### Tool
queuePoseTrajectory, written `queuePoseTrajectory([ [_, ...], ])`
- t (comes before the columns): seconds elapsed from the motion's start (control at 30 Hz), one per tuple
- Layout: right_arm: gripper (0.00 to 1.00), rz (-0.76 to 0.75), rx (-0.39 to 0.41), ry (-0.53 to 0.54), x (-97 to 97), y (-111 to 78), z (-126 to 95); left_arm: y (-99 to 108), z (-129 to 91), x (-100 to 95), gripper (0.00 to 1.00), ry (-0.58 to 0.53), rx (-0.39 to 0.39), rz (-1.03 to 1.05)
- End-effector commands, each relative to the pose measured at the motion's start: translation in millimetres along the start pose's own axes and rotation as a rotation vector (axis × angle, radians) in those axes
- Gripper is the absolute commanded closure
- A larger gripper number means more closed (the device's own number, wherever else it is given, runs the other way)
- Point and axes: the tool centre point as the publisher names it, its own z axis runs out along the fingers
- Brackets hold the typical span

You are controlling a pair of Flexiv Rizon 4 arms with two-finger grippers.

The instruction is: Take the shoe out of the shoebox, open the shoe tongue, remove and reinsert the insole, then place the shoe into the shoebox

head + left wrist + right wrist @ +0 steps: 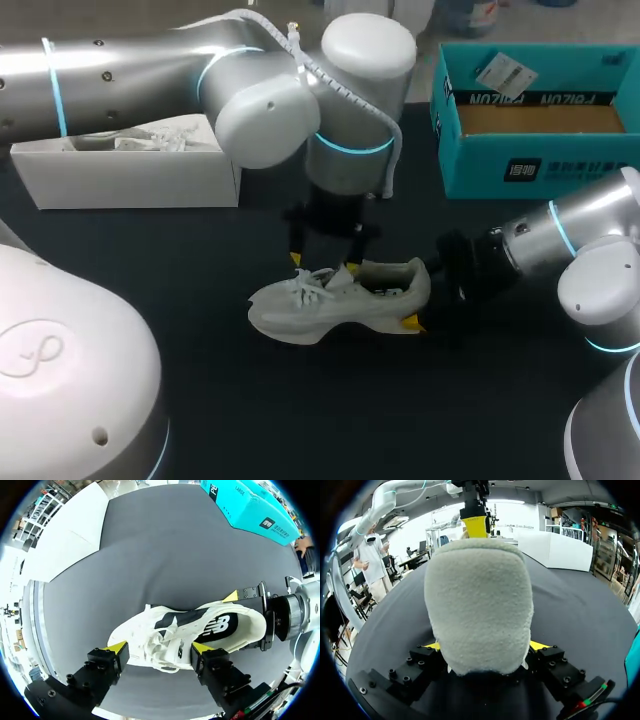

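Gripping the shoe [340,300] by its heel, my right gripper [486,647] presses its two fingers on both sides of the heel, so it is clamped there. I judge this is to stop the shoe from sliding while the other arm works at the tongue. The shoe lies on its sole on the dark table [300,420], outside the teal shoebox [480,170], which stands beyond the shoe's heel end and well apart from it. My left gripper [159,647] hangs just above the shoe's laces with its fingers apart, one tip toward the toe and one toward the opening, holding nothing. I think this place is chosen because the tongue is right under it. Inside the shoe's opening the dark insole [220,627] shows, so the removing seems not yet done. Next the left fingers must catch only the tongue, not the laces, which could tangle. A white box [130,180] stands beyond the shoe's toe end, well apart from it.
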Motion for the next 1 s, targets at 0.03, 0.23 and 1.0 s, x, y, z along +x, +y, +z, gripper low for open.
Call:
queuePoseTrajectory([
  [0.03, 1.00, 0.000, 0.000, -0.002, 2.4, -3.0, 6.0, 2.2, 1.0, -11.7, 1.00, 0.118, -0.072, 0.008],
  [0.23, 1.00, 0.000, 0.000, -0.002, 2.4, -3.0, 6.0, 5.7, 3.6, -11.0, 1.00, 0.216, -0.182, 0.033],
  [1.0, 1.00, 0.000, 0.000, -0.002, 2.4, -3.0, 6.0, 11.3, -24.0, -53.7, 1.00, 0.350, -0.184, -0.037],
])
